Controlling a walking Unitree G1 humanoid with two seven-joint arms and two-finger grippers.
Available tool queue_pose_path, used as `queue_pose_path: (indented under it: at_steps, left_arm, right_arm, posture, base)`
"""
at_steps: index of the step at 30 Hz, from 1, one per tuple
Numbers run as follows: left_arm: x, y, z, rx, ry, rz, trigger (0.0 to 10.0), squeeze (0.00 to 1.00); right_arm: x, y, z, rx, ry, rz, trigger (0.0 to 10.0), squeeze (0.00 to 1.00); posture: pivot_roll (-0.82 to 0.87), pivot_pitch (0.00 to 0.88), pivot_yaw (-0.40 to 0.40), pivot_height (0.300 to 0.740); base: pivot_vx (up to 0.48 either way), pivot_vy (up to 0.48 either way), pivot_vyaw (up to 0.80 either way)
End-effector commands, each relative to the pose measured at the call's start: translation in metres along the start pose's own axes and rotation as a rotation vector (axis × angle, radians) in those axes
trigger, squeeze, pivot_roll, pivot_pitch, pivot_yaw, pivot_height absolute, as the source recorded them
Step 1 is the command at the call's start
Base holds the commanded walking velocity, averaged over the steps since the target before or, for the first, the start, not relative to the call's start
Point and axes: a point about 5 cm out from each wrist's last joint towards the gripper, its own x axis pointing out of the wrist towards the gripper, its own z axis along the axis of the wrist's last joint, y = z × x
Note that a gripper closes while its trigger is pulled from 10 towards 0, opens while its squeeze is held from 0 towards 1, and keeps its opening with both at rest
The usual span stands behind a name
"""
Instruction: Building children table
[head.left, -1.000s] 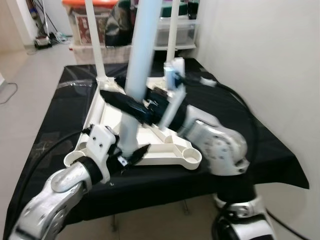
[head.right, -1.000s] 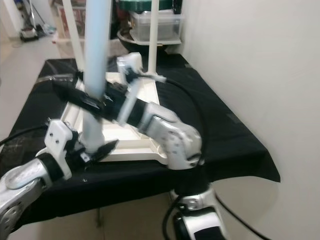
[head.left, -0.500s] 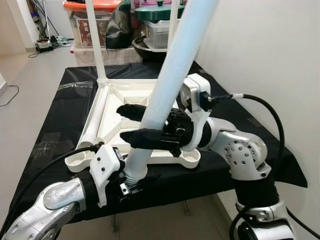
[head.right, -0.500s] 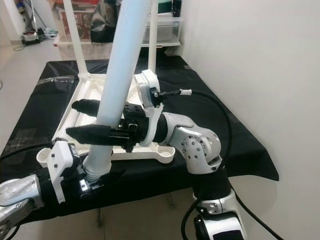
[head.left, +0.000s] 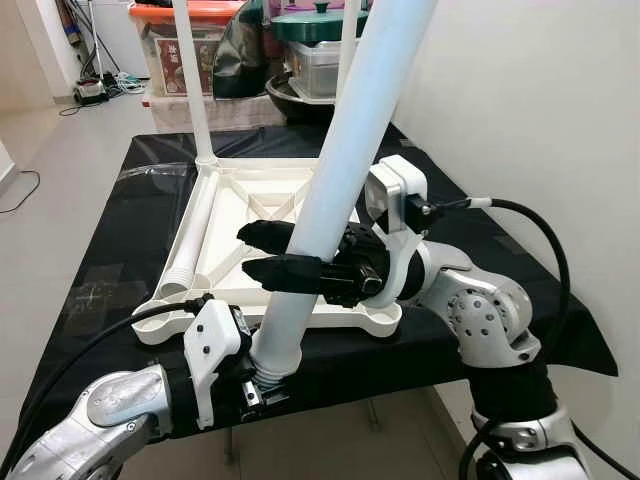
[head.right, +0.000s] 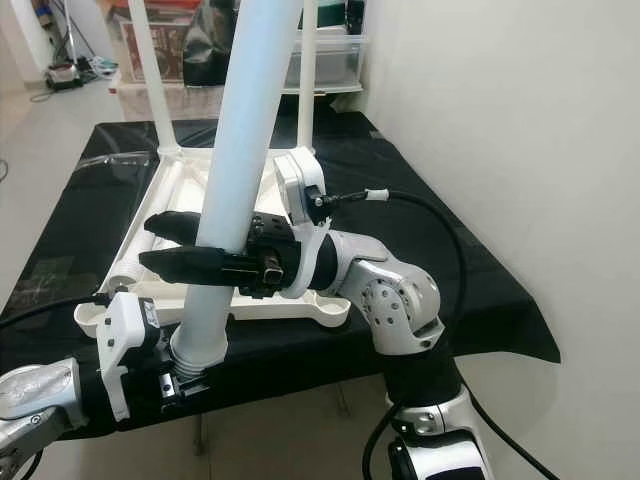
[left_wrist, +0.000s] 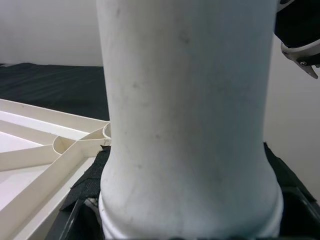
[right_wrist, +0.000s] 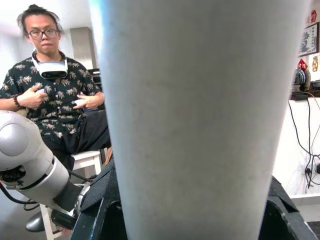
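Seen from the head camera, looking down over a table draped in black cloth (head.left: 120, 215). At centre frame, an upturned white children's tabletop (head.left: 250, 205) with ribbed underside, its near edge close to the cloth's front edge — little spare room there. Wider bare cloth along the left side and at the upper left corner. To the right, a plain white wall (head.left: 520, 120) just beyond the cloth's right edge, hemming in that side. Two thin white legs (head.left: 190, 75) already upright at the tabletop's far corners. At the top of the frame, storage bins (head.left: 175, 40) and a pot beyond the table.

Running diagonally from lower centre to upper right, a thick pale table leg (head.left: 345, 150), tilted, with its lower ribbed end just off the tabletop's near edge. Left gripper (head.left: 262, 385), in the lower left, closed around that lower end. Right gripper (head.left: 268, 253), at centre, reaching in from the right — its two long black fingers (head.right: 175, 262) on either side of the leg's middle, pressed against it.

In the right wrist view, a seated person (right_wrist: 50, 75) in a patterned shirt at the left of the picture.
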Motion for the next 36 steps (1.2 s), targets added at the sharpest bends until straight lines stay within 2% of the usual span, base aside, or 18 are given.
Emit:
queue_pose_path:
  at_steps: [1, 2, 3, 6, 9, 15, 17, 21, 23, 24, 27, 29, 30, 32, 33, 35, 36]
  left_arm:
    - [0.003, -0.007, -0.005, 0.014, 0.034, -0.06, 10.0, 0.0]
    - [0.003, -0.006, -0.005, 0.019, 0.032, -0.054, 10.0, 0.05]
    - [0.003, -0.004, -0.005, 0.026, 0.019, -0.032, 10.0, 1.0]
    - [0.003, 0.0, -0.005, 0.034, 0.004, -0.006, 10.0, 1.0]
    - [0.0, 0.013, -0.008, 0.03, 0.003, 0.083, 10.0, 1.0]
    - [-0.014, 0.014, 0.005, -0.04, -0.087, 0.11, 10.0, 1.0]
    - [-0.026, 0.018, 0.009, -0.031, -0.099, 0.173, 10.0, 1.0]
    - [-0.031, 0.02, 0.01, -0.019, -0.102, 0.21, 10.0, 1.0]
    - [-0.039, 0.023, 0.012, -0.012, -0.113, 0.268, 10.0, 1.0]
    - [-0.045, 0.022, 0.012, -0.02, -0.132, 0.304, 10.0, 0.0]
    - [-0.049, 0.02, 0.013, -0.027, -0.144, 0.327, 10.0, 0.0]
    - [-0.057, 0.024, 0.007, -0.025, -0.121, 0.434, 10.0, 0.0]
    - [-0.057, 0.024, 0.007, -0.025, -0.121, 0.434, 10.0, 0.0]
    - [-0.071, 0.045, -0.007, -0.034, -0.05, 0.675, 10.0, 0.0]
    - [-0.071, 0.045, -0.007, -0.034, -0.05, 0.675, 10.0, 0.0]
    - [-0.085, 0.063, -0.02, -0.04, 0.023, 0.9, 10.0, 0.0]
    - [-0.085, 0.063, -0.02, -0.04, 0.023, 0.9, 10.0, 0.0]
  right_arm:
    - [0.011, 0.005, 0.0, 0.001, -0.004, 0.061, 0.0, 0.0]
    - [0.011, 0.005, -0.001, 0.0, -0.003, 0.059, 0.0, 0.0]
    - [0.01, 0.005, -0.001, -0.003, 0.001, 0.053, 0.0, 0.0]
    - [0.009, 0.005, -0.002, -0.006, 0.004, 0.048, 0.0, 0.0]
    - [0.007, 0.004, -0.004, -0.01, 0.006, 0.031, 0.0, 0.0]
    - [-0.001, -0.005, -0.006, -0.045, 0.037, -0.053, 0.0, 0.0]
    - [-0.014, -0.014, -0.004, -0.08, 0.07, -0.138, 0.0, 0.0]
    - [-0.02, -0.018, -0.004, -0.097, 0.087, -0.173, 0.0, 0.0]
    - [-0.031, -0.023, -0.003, -0.116, 0.109, -0.233, 0.0, 0.0]
    - [-0.041, -0.029, -0.004, -0.14, 0.138, -0.3, 0.0, 0.0]
    - [-0.049, -0.033, -0.004, -0.158, 0.158, -0.345, 0.0, 0.0]
    - [-0.064, -0.042, -0.002, -0.199, 0.198, -0.458, 0.0, 0.0]
    - [-0.064, -0.042, -0.002, -0.199, 0.198, -0.458, 0.0, 0.0]
    - [-0.076, -0.052, -0.002, -0.27, 0.252, -0.577, 0.0, 0.0]
    - [-0.076, -0.052, -0.002, -0.27, 0.252, -0.577, 0.0, 0.0]
    - [-0.086, -0.06, -0.005, -0.334, 0.315, -0.67, 0.0, 0.0]
    - [-0.086, -0.06, -0.005, -0.334, 0.315, -0.67, 0.0, 0.0]
  posture:
    - [0.04, 0.0, -0.034, 0.74]
    - [0.04, 0.0, -0.034, 0.74]
    - [0.04, 0.0, -0.034, 0.74]
    - [0.04, 0.0, -0.034, 0.74]
    - [0.04, 0.0, -0.037, 0.74]
    - [0.04, 0.0, -0.043, 0.74]
    - [0.04, 0.0, -0.047, 0.74]
    - [0.04, 0.0, -0.047, 0.74]
    - [0.04, 0.0, -0.051, 0.74]
    - [0.05, 0.0, -0.055, 0.74]
    - [0.05, 0.0, -0.055, 0.74]
    - [0.05, 0.0, -0.057, 0.74]
    - [0.05, 0.0, -0.057, 0.74]
    - [0.05, 0.0, -0.06, 0.74]
    - [0.05, 0.0, -0.06, 0.74]
    - [0.05, 0.0, -0.061, 0.74]
    - [0.05, 0.0, -0.061, 0.74]
  base:
    - [0.0, 0.0, 0.0]
    - [0.0, 0.0, 0.0]
    - [0.0, 0.0, 0.0]
    - [0.0, 0.0, 0.0]
    - [0.0, 0.0, 0.0]
    - [0.0, 0.0, 0.0]
    - [0.0, 0.0, 0.0]
    - [0.0, 0.0, 0.0]
    - [0.0, 0.0, 0.0]
    - [0.0, 0.0, 0.0]
    - [0.0, 0.0, 0.0]
    - [0.0, 0.0, 0.0]
    - [0.0, 0.0, 0.0]
    - [0.0, 0.0, 0.0]
    - [0.0, 0.0, 0.0]
    - [0.0, 0.0, 0.0]
    - [0.0, 0.0, 0.0]
